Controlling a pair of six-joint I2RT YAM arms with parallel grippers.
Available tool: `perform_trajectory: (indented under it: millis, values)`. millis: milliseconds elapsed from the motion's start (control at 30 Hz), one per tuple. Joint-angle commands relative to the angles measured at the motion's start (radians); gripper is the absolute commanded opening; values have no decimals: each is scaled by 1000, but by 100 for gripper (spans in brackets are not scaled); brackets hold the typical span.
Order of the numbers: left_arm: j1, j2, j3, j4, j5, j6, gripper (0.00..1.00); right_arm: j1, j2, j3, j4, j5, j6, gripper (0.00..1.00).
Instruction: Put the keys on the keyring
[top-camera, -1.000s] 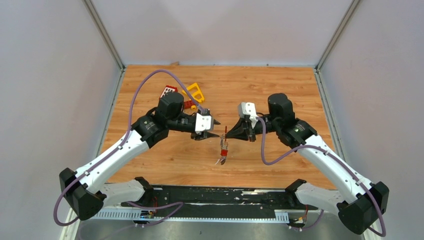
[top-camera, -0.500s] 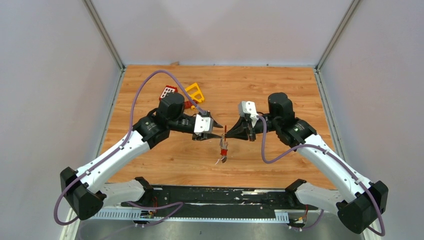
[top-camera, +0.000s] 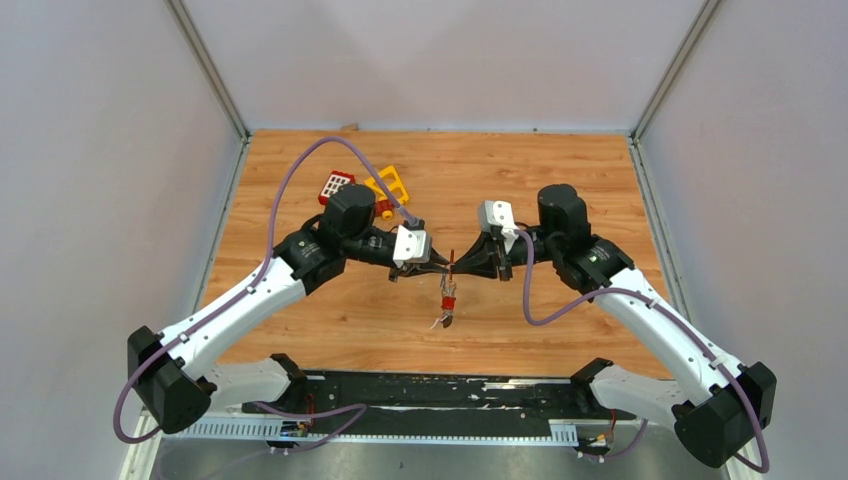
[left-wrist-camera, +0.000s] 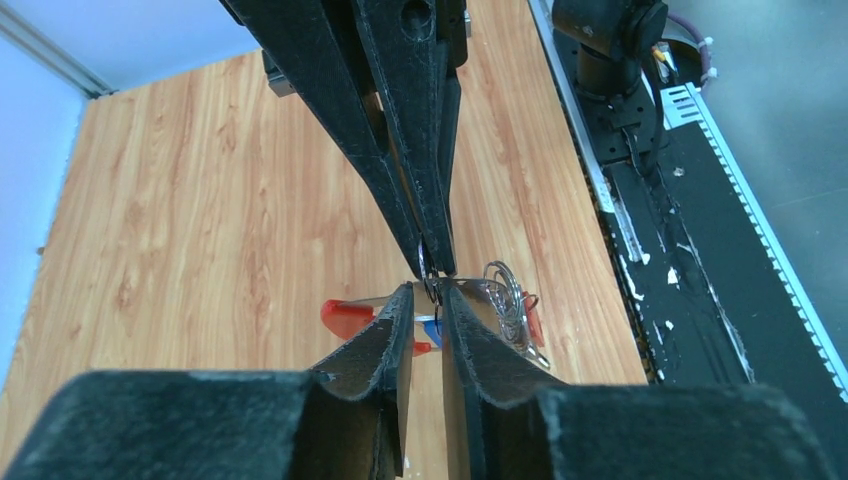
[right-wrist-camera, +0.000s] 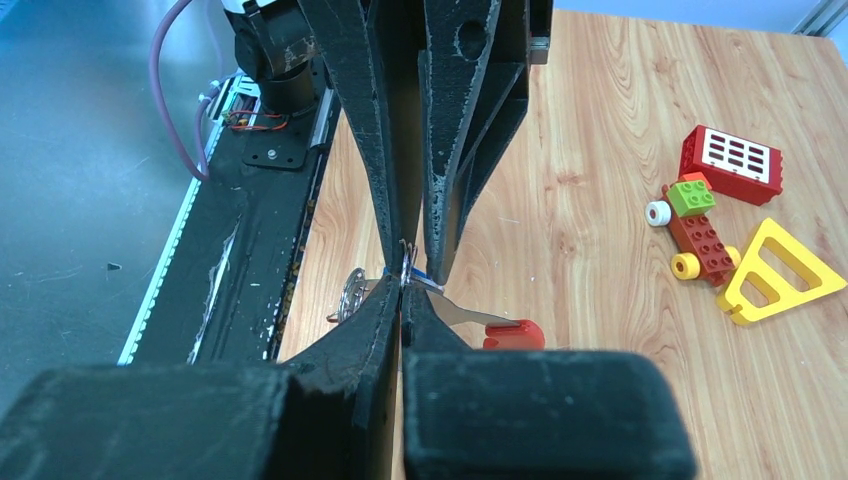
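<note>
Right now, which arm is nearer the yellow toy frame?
Left. The left arm sits right beside the yellow frame, on its near side; the right arm is well off to its right, beyond the hanging keyring.

Light fell evenly from above. It was bright and soft, leaving only faint shadows under my arms on the pale wooden plank table (top-camera: 560, 180). In the wrist views my own black tapered fingers (left-wrist-camera: 375, 350) loomed large and blurred near the lens — the wood beyond was sharp. The keyring's silver wire coil (left-wrist-camera: 505, 300) glinted, and the black metal base strip (right-wrist-camera: 235, 260) showed a pale sheen.
</note>
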Motion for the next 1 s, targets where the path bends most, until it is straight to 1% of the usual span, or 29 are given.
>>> perform_trajectory:
  millis: [0, 200, 300, 400, 500, 567, 700, 767, 833, 967]
  values:
    - [-3, -2, 5, 38, 15, -24, 21, -4, -16, 18, 64, -30, 8, 0]
    - [-3, 1, 3, 61, 17, -59, 16, -5, -11, 15, 69, -17, 9, 0]
    - [-3, 3, 2, 69, 22, -76, 10, -5, -9, 14, 69, -9, 11, 0]
    - [-3, -1, -1, 73, 16, -89, 0, -6, -8, 11, 70, 1, 9, 0]
    - [-3, -10, 7, 53, -23, -97, 0, -9, -8, 9, 54, 21, -6, 0]
    - [-3, -15, 22, 15, -75, -96, 0, -9, -8, 11, 40, 51, -17, 5]
    - [-5, 1, 85, -127, -198, -70, 0, -12, -6, 38, -15, 80, -59, 25]
    - [-9, 22, 133, -211, -268, -62, 0, -12, -13, 49, -24, 86, -69, 36]
    - [-16, 47, 186, -297, -331, -61, 0, -12, -25, 57, -23, 94, -81, 40]
    - [-36, 80, 248, -410, -415, -107, 0, -10, -12, 66, -12, 84, -83, 42]
